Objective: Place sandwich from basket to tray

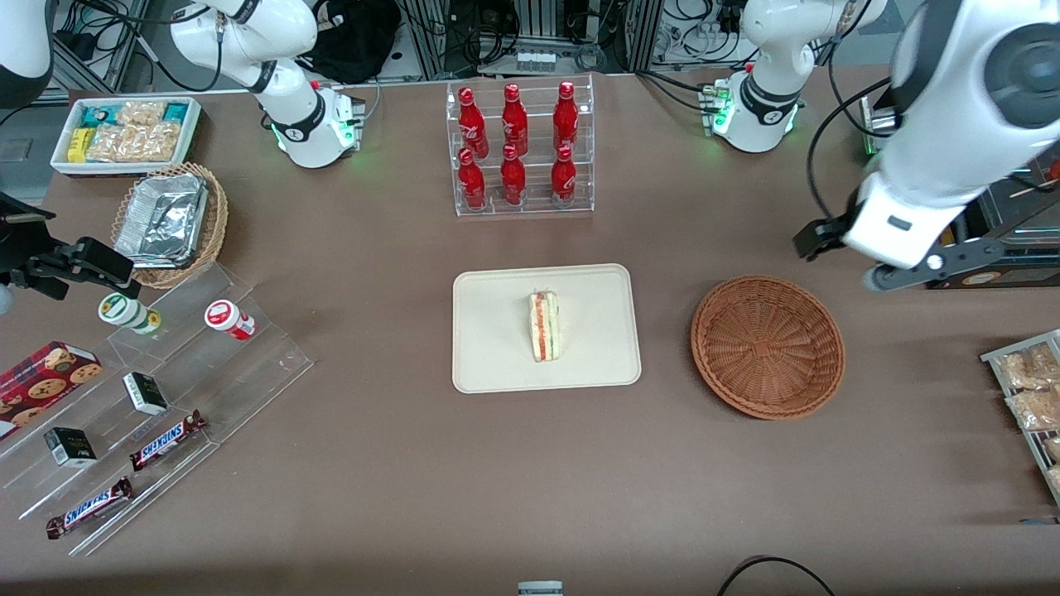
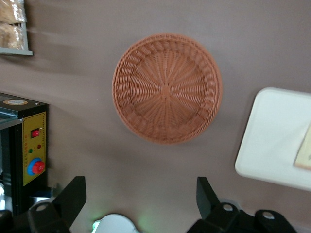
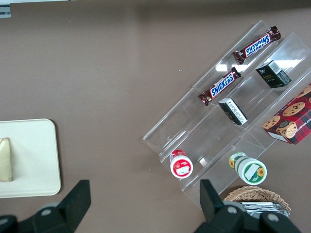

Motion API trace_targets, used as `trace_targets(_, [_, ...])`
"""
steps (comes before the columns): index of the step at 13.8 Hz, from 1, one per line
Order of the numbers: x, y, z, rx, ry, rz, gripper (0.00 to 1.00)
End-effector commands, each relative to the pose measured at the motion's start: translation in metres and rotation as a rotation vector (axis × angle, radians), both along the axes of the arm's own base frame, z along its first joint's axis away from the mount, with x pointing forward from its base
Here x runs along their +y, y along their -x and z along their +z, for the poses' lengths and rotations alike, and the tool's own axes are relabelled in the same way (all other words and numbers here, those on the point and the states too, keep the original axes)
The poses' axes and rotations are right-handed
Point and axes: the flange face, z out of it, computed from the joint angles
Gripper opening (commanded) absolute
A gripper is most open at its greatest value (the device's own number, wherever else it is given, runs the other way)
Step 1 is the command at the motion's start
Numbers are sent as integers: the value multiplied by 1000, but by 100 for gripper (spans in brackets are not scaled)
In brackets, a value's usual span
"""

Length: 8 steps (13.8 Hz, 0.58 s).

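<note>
The sandwich (image 1: 545, 325), a pale wedge with a red-orange and green stripe, lies on the cream tray (image 1: 497, 331) at the table's middle. The reddish-brown wicker basket (image 1: 768, 346) stands beside the tray toward the working arm's end and holds nothing. My left gripper (image 1: 838, 263) hangs open and empty above the table, farther from the front camera than the basket. In the left wrist view the gripper (image 2: 140, 194) is open, with the basket (image 2: 166, 88), the tray's corner (image 2: 277, 141) and the sandwich's edge (image 2: 305, 153) in sight. The right wrist view shows the tray (image 3: 29, 155) and the sandwich (image 3: 5, 159).
A clear rack of red bottles (image 1: 522, 149) stands farther from the camera than the tray. Acrylic steps with snacks (image 1: 149, 397), a foil-filled basket (image 1: 170, 222) and a white bin (image 1: 124, 132) lie toward the parked arm's end. A rack of bagged snacks (image 1: 1031, 397) and a black control box (image 2: 24, 150) are at the working arm's end.
</note>
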Motion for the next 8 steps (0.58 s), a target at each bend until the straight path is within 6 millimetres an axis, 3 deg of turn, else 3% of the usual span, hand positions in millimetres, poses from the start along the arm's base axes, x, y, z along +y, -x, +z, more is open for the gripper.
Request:
trace_targets(1, [38, 17, 15, 31, 62, -61, 100])
trace_targets(4, [72, 33, 11, 47, 94, -90, 100])
trace_targets(8, [78, 25, 17, 7, 140, -98, 100])
